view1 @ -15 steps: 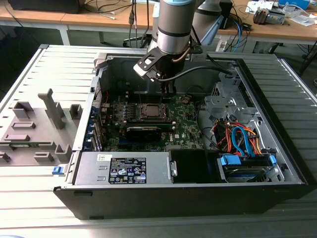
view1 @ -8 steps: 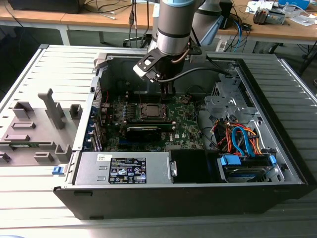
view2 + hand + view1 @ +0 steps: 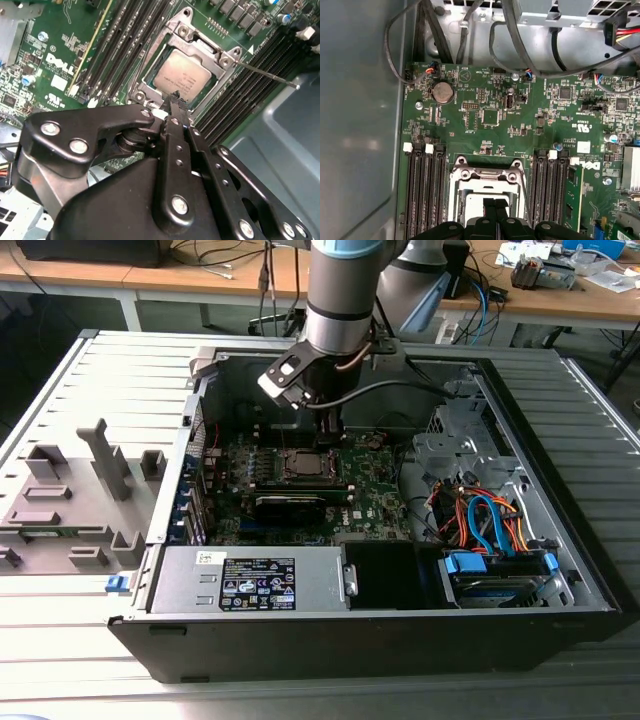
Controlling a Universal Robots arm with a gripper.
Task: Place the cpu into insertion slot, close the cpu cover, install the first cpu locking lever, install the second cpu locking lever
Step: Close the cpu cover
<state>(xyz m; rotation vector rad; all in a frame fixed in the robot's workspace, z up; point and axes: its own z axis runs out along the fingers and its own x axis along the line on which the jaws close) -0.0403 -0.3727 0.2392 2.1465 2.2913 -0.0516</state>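
The gripper (image 3: 175, 100), pinched together, hangs just above the seated cpu (image 3: 182, 74).

Gripper (image 3: 175, 100) pressed together, at cpu (image 3: 182, 76) edge, cpu cover (image 3: 201, 46) framing it

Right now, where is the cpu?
In the second wrist view, the cpu lies framed by the cpu cover, between two banks of memory slots, at the tip of the gripper.
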